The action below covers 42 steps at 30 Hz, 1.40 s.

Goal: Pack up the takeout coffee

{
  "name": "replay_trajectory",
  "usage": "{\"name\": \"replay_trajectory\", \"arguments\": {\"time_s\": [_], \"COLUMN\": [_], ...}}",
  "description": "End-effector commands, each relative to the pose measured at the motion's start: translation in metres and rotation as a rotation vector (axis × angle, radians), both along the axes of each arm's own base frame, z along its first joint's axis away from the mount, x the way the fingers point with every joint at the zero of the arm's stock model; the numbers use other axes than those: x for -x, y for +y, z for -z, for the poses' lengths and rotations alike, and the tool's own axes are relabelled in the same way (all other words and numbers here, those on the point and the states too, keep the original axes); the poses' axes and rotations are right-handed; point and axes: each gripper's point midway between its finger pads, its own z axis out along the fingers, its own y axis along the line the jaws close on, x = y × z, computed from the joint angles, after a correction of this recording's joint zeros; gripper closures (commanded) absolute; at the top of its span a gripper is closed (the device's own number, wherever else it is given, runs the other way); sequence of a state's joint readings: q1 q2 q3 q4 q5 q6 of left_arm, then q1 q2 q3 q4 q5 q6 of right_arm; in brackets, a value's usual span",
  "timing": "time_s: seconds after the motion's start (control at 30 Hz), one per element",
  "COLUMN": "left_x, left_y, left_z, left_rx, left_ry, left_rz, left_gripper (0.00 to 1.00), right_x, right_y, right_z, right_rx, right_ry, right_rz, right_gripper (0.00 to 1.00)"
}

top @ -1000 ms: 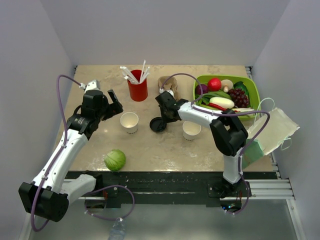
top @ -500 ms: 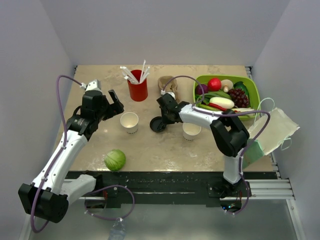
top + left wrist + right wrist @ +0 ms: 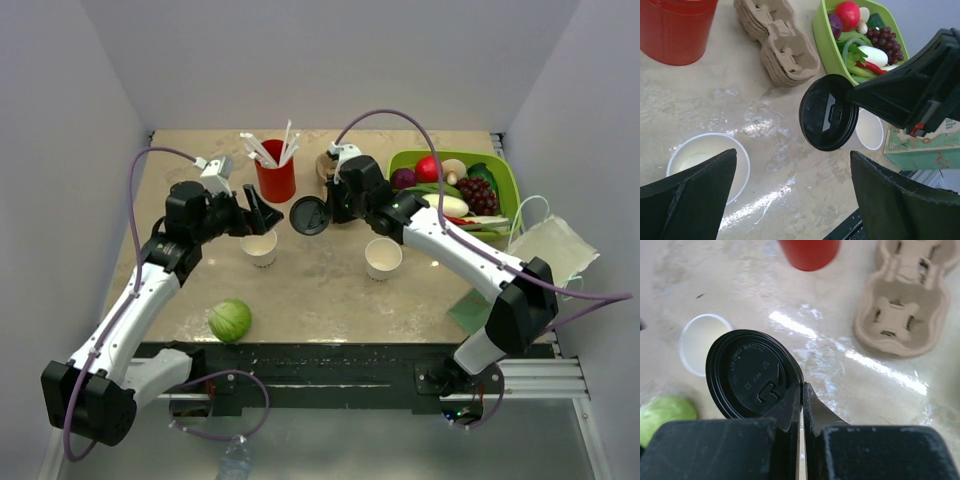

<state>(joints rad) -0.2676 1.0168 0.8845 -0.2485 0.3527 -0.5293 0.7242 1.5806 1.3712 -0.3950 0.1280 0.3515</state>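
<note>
black plastic lid (image 3: 309, 215) pinched by its rim in the right gripper (image 3: 328, 213), jaws clamped tight on it, hanging above the table (image 3: 320, 290) between the red cup (image 3: 275, 181) and the cardboard carrier (image 3: 905, 295). left gripper (image 3: 256, 218) spread wide and empty, hovering near the left white cup (image 3: 259, 244); right white cup (image 3: 383, 258) standing apart, nearer the green basket (image 3: 508, 185). no takeout coffee complete yet: both cups lidless, lid in the air. by the look of it, time to cap a cup before packing. to do it well: bring the lid level, centre it over the rim, lower straight, press evenly round the edge, and steady the cup wall with the open jaws without crushing the paper. hard to tell which cup holds the drink; something pale inside the left one from the left wrist, nothing certain. carrier mostly hidden behind the right arm from above; paper bag (image 3: 545, 262) at the table's right edge, its opening hard to make out.
</note>
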Motion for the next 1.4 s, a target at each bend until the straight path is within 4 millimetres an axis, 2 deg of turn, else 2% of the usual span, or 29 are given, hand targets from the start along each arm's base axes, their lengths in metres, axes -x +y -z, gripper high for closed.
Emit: {"name": "replay_trajectory", "arguments": {"time_s": [0.0, 0.3, 0.47, 0.5, 0.57, 0.6, 0.7, 0.8, 0.87, 0.9, 0.93, 0.97, 1.0, 1.03, 1.1, 1.13, 1.17, 1.2, 1.23, 1.27, 1.3, 1.37], "left_x": [-0.005, -0.008, -0.002, -0.001, -0.003, -0.003, 0.001, 0.005, 0.007, 0.010, 0.012, 0.014, 0.015, 0.017, 0.019, 0.019, 0.023, 0.025, 0.025, 0.028, 0.031, 0.035], "left_y": [-0.019, -0.029, -0.044, -0.045, -0.047, -0.047, -0.050, -0.051, -0.050, -0.052, -0.052, -0.052, -0.051, -0.050, -0.048, -0.047, -0.045, -0.046, -0.046, -0.045, -0.047, -0.048], "left_z": [-0.016, 0.010, 0.015, 0.015, 0.015, 0.014, 0.019, 0.019, 0.016, 0.014, 0.009, 0.006, 0.004, 0.001, 0.001, 0.003, 0.005, 0.005, 0.004, 0.006, 0.003, -0.003], "left_rx": [0.043, 0.057, 0.086, 0.094, 0.101, 0.112, 0.135, 0.157, 0.168, 0.184, 0.195, 0.204, 0.218, 0.220, 0.217, 0.214, 0.211, 0.221, 0.229, 0.235, 0.257, 0.279], "left_ry": [-0.073, 0.013, 0.037, 0.044, 0.055, 0.067, 0.114, 0.157, 0.170, 0.180, 0.176, 0.180, 0.194, 0.199, 0.254, 0.280, 0.323, 0.355, 0.379, 0.422, 0.450, 0.478], "left_rz": [0.103, 0.132, 0.209, 0.215, 0.216, 0.212, 0.213, 0.211, 0.200, 0.205, 0.207, 0.205, 0.195, 0.190, 0.163, 0.157, 0.149, 0.148, 0.146, 0.142, 0.150, 0.153], "left_gripper": [0.02, 0.29, 0.32, 0.41, 0.51, 0.61, 0.79, 0.89, 0.92, 0.94, 0.95, 0.97, 0.98, 0.98, 0.98, 0.98, 0.98, 0.98, 0.98, 0.99, 0.99, 0.99], "right_x": [0.016, 0.027, 0.027, 0.027, 0.028, 0.029, 0.033, 0.038, 0.037, 0.034, 0.034, 0.033, 0.031, 0.031, 0.037, 0.040, 0.052, 0.063, 0.071, 0.086, 0.091, 0.115], "right_y": [0.026, 0.043, 0.048, 0.049, 0.051, 0.050, 0.050, 0.052, 0.049, 0.048, 0.044, 0.041, 0.041, 0.038, 0.029, 0.026, 0.020, 0.022, 0.020, 0.018, 0.016, 0.017], "right_z": [-0.042, -0.061, -0.060, -0.060, -0.061, -0.060, -0.059, -0.058, -0.059, -0.064, -0.077, -0.077, -0.090, -0.098, -0.121, -0.127, -0.128, -0.133, -0.132, -0.123, -0.115, -0.093], "right_rx": [-0.074, -0.170, -0.189, -0.193, -0.195, -0.193, -0.179, -0.167, -0.144, -0.139, -0.143, -0.140, -0.156, -0.143, -0.109, -0.091, -0.067, -0.027, 0.007, 0.034, 0.131, 0.180], "right_ry": [-0.068, -0.094, -0.087, -0.090, -0.095, -0.097, -0.101, -0.124, -0.160, -0.189, -0.242, -0.264, -0.328, -0.385, -0.547, -0.609, -0.666, -0.777, -0.833, -0.878, -0.965, -1.019], "right_rz": [-0.217, -0.318, -0.332, -0.337, -0.349, -0.351, -0.393, -0.443, -0.461, -0.455, -0.453, -0.440, -0.442, -0.451, -0.507, -0.536, -0.578, -0.687, -0.748, -0.834, -0.927, -1.116], "right_gripper": [1.00, 1.00, 1.00, 1.00, 1.00, 1.00, 1.00, 1.00, 0.98, 0.96, 0.93, 0.88, 0.79, 0.59, 0.46, 0.36, 0.31, 0.26, 0.23, 0.23, 0.23, 0.22]}}
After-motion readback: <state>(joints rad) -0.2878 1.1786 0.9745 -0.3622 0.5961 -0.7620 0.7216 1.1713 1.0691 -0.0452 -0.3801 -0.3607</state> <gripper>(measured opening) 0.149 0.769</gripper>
